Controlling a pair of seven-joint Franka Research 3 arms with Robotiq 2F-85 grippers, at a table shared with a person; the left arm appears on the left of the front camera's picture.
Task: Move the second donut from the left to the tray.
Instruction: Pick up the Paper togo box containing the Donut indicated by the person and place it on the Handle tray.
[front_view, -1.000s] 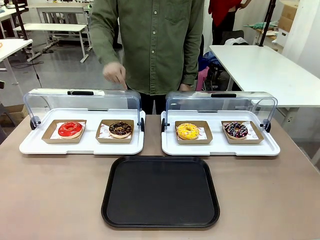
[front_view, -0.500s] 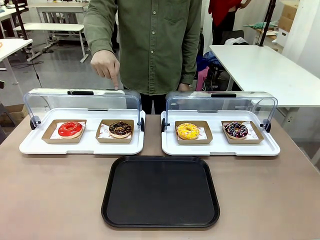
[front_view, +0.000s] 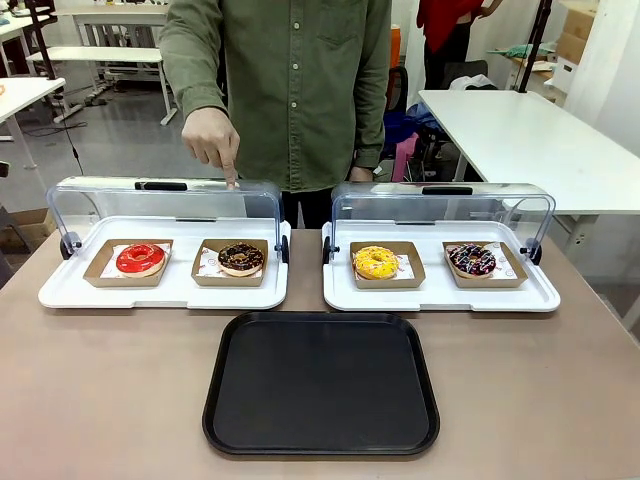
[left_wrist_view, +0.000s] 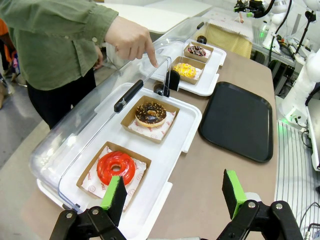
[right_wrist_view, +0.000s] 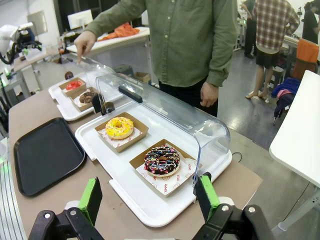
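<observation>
**While a finger marks the donut, both grippers wait spread wide**

Since neither gripper holds anything, the step in hand looks like the first reach. The left gripper (left_wrist_view: 174, 187) hangs with its jaws fully apart out past the left end of the left white tray (front_view: 160, 297). The right gripper (right_wrist_view: 149, 192) is just as wide, over the desk's right end.

The second donut from the left (front_view: 241, 258) lies in the right half of that white tray, toward the desk's far left. The red donut (front_view: 140, 258) is beside it. The tray (front_view: 320, 318) lies black and bare at the middle of the desk's near edge.

A good approach probably comes from the near edge, low and ahead of the raised clear lid (front_view: 165, 200), where the person's hand (front_view: 212, 135) rests a fingertip. The left arm seems the better placed. Taking the ring by its tan sides should spare the glaze and leave the red donut alone.

It is a ring with dark chocolate glaze and pale sprinkles. It sits on white printed paper in a small brown cardboard dish (left_wrist_view: 131, 114).
</observation>
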